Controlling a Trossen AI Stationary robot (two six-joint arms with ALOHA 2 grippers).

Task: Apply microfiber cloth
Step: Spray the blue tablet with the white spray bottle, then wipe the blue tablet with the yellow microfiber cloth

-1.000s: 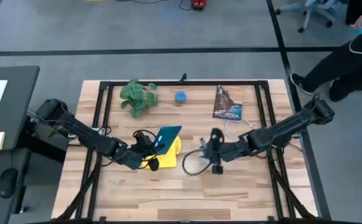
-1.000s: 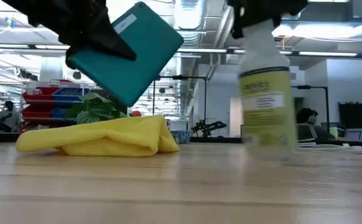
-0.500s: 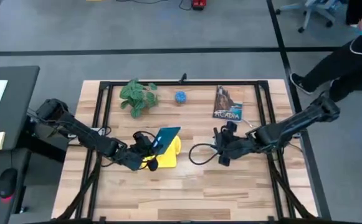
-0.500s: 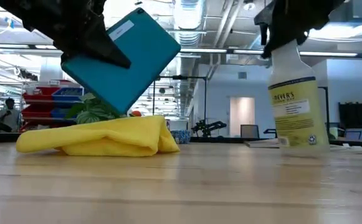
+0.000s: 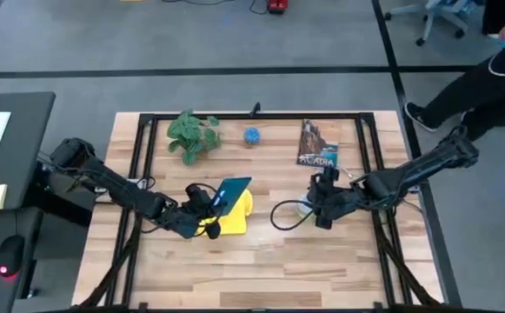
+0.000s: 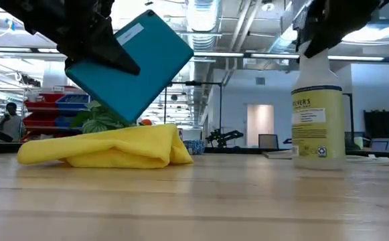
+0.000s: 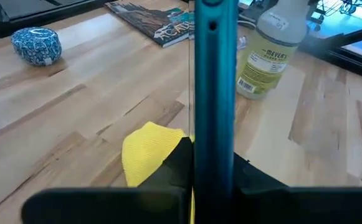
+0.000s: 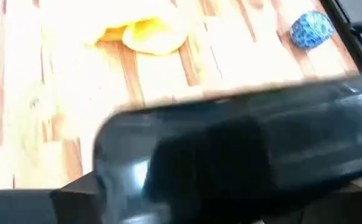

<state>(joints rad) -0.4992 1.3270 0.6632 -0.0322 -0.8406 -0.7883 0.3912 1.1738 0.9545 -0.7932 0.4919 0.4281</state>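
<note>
Cloth work came next: the microfiber cloth [image 6: 104,147] lay bunched on the table [image 5: 322,261] beneath the tablet [image 6: 130,63], which the left hand [image 5: 202,209] pinched. Right hand [image 5: 322,204] at the spray bottle [image 6: 318,110], grip unclear, should release it and reach the cloth.

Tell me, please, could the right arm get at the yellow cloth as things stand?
Probably not at once: the right gripper is at the spray bottle, seemingly clamped on its top. The table between bottle and microfiber cloth looks bare, but the left gripper holds the tablet tilted just above the cloth.
</note>
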